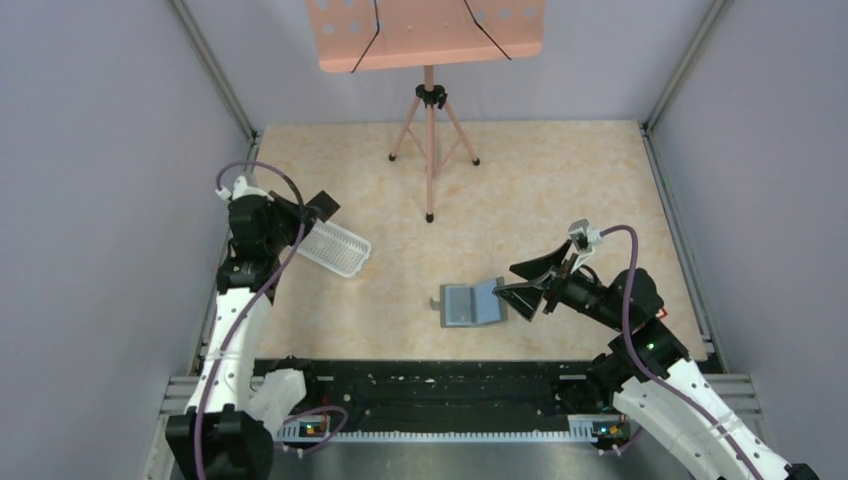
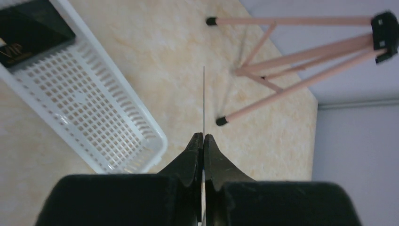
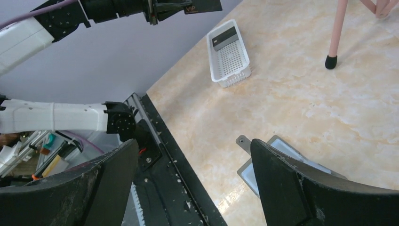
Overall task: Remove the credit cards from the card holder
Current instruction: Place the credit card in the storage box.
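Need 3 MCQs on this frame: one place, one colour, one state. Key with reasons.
1. The card holder lies: A in the white tray; B on the table by the right gripper; C in the left gripper.
2. The card in the tray is: A black; B red; C white.
3. Left gripper's fingers: A open; B shut on a second card; C shut, empty.
Key: B, the top view shows it lying open on the table; A, it is black with VIP lettering; B, the fingers pinch a thin card seen edge-on.

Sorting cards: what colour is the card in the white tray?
The card is black; left wrist view shows it best.
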Available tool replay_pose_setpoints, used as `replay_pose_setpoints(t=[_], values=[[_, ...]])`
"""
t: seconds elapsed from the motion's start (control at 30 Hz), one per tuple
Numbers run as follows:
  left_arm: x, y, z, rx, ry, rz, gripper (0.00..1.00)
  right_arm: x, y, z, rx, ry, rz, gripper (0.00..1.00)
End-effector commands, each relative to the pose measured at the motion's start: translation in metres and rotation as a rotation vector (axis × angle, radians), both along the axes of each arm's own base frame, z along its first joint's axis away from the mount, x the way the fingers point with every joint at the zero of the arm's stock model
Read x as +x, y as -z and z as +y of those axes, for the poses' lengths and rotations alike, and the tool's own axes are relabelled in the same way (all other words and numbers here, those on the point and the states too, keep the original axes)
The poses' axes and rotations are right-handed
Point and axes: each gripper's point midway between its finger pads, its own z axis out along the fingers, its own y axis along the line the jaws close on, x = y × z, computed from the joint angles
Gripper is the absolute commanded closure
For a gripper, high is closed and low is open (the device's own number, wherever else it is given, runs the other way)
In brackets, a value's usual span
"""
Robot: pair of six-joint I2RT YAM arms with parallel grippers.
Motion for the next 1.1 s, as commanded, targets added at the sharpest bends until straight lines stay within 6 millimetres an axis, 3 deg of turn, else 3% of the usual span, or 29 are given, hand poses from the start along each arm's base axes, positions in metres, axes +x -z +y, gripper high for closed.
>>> replay_pose_setpoints(t=[0.0,0.1,0.37,0.67,1.07], values=[[0.016,-0.012,0.035,0.024,-0.025,0.011,1.0,0.003,0.0,-0.004,0.012,0.029,-0.013,0.1],[0.024,0.002,0.066,0.047,-0.094,0.07,1.0,0.003,0.0,-0.004,0.014,0.03,-0.007,0.09],[0.038,0.032,0.122,0.013,-0.199,0.175,1.0,0.0,-0.003,-0.002,0.026,0.011,-0.022,0.09],[0.054,0.075,0.151,-0.097,-0.189,0.294,1.0,0.0,-0.013,-0.003,0.045,0.017,-0.035,0.08],[0.08,0.095,0.17,-0.14,-0.169,0.337,1.0,0.001,-0.013,-0.003,0.054,0.019,-0.033,0.08]])
